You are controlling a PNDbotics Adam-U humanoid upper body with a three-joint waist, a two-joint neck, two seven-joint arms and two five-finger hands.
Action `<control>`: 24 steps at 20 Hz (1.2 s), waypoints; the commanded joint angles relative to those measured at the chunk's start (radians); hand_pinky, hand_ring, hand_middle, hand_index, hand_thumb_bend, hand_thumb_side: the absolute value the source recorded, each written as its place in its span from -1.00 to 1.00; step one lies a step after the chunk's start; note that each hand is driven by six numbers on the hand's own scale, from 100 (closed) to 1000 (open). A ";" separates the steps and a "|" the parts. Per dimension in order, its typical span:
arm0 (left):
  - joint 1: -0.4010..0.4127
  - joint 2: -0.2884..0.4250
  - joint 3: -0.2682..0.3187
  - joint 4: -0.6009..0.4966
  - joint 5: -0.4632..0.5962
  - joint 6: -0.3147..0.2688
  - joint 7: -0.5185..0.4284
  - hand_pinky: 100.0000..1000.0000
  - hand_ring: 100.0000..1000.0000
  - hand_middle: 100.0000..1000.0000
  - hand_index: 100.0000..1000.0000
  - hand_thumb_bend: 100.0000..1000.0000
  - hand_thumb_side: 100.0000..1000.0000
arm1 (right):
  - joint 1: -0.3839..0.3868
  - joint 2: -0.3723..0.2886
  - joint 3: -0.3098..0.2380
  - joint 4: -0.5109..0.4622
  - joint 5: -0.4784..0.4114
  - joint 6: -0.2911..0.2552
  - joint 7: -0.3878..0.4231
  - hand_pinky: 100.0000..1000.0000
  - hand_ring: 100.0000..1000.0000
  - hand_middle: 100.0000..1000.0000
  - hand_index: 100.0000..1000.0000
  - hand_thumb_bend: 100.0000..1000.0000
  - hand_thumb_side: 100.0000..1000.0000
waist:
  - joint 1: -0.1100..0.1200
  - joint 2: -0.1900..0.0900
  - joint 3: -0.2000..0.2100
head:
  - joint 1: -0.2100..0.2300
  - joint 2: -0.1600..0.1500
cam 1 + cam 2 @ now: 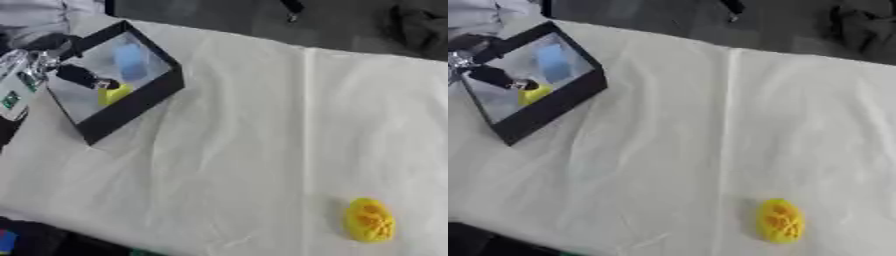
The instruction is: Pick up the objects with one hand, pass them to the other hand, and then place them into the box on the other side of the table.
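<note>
Left eye view: a left hand [83, 76] is seen reaching into the black-walled box [140, 102] at the far left, its dark fingers open over a small yellow object [114, 93] low inside, beside a pale blue block [130, 61]. A second yellow object [369, 220], oval and bumpy with orange patches, lies well apart at the near right of the white, creased surface [245, 140], its long axis running left to right. The right hand is not shown.

The left hand [492, 76] reaches into the box [570, 97] over a yellow thing [534, 94]; a yellow fruit [780, 221] lies well apart on the surface [675, 150].
</note>
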 commanded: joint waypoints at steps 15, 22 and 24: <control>0.111 0.040 0.024 -0.735 0.762 -0.007 0.353 0.94 1.00 0.31 0.81 -1.00 0.48 | 0.083 -0.148 0.083 -0.015 -0.153 -0.043 0.396 0.51 0.57 0.70 0.68 -0.82 -0.37 | -0.015 -0.030 -0.015 | -0.100 0.009; 0.160 0.018 0.009 -0.874 0.932 -0.052 0.410 0.95 1.00 0.27 0.77 -1.00 0.47 | 0.141 -0.148 0.208 -0.015 -0.200 -0.066 0.417 0.50 0.59 0.75 0.76 -0.73 -0.27 | -0.030 -0.035 -0.038 | -0.142 0.007; 0.166 0.024 -0.001 -0.895 0.952 -0.044 0.406 0.95 1.00 0.27 0.76 -1.00 0.46 | 0.163 -0.152 0.262 -0.015 -0.209 -0.069 0.378 0.50 0.59 0.76 0.76 -0.68 -0.28 | -0.032 -0.035 -0.042 | -0.147 0.010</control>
